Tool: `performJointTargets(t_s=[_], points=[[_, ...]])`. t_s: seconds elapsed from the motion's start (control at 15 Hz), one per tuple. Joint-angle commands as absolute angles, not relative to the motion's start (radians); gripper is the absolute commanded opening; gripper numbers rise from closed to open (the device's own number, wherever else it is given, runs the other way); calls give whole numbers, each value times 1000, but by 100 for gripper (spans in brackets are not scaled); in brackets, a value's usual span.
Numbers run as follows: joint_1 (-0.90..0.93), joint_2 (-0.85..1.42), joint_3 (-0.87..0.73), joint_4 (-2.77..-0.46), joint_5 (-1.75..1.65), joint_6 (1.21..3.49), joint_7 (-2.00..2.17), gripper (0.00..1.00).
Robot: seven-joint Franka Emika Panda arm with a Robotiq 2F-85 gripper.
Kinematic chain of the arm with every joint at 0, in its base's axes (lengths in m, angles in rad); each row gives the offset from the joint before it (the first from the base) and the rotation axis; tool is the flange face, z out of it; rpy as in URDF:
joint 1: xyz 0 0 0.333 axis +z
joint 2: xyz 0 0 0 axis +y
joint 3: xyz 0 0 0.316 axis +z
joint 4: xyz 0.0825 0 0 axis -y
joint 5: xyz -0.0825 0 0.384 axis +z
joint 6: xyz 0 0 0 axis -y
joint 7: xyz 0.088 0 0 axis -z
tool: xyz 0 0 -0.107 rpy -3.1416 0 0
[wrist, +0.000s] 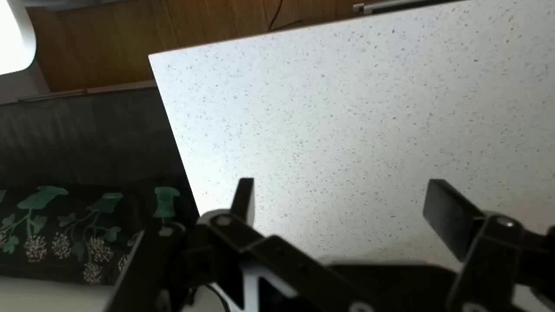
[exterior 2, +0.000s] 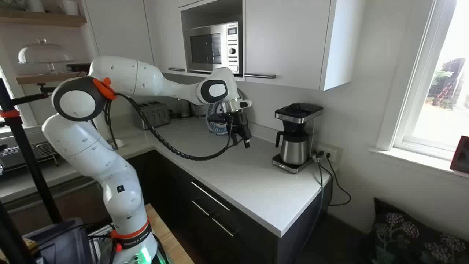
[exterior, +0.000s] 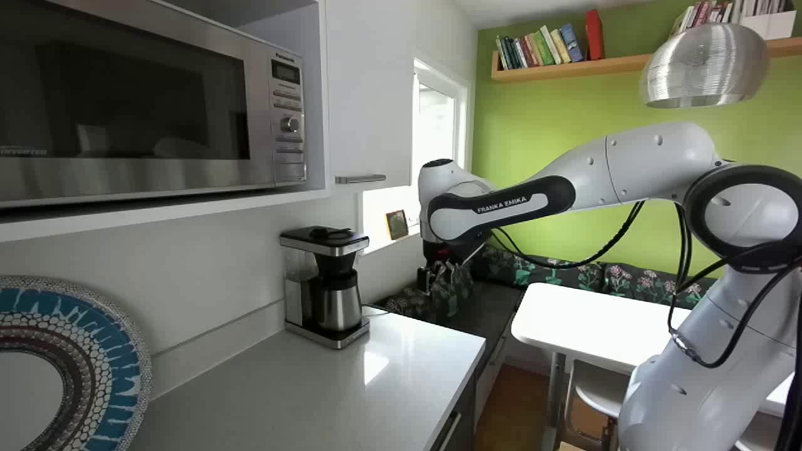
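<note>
Steel carafe (exterior 2: pixel 295 152) stands inside the coffee maker (exterior 2: pixel 293 127); I judge it stiff, perhaps slippery, best taken by its black handle (exterior 2: pixel 278 139). My gripper (wrist: pixel 342 201) hangs apart from the coffee maker, jaws spread wide, holding nothing.

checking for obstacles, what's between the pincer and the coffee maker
In an exterior view, nothing but open air over the countertop shows between the pincer and the coffee maker.
</note>
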State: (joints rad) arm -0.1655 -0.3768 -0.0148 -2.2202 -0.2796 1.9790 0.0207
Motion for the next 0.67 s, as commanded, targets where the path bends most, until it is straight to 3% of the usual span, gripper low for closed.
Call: performJointTargets(t_s=[0.0, 0.27, 0.6], points=[[-145, -376, -32, -2218, -287, 1975, 26, 100], [-175, -360, -33, -2216, -335, 1974, 83, 100], [-190, -396, -88, -2084, -212, 1720, 167, 100]])
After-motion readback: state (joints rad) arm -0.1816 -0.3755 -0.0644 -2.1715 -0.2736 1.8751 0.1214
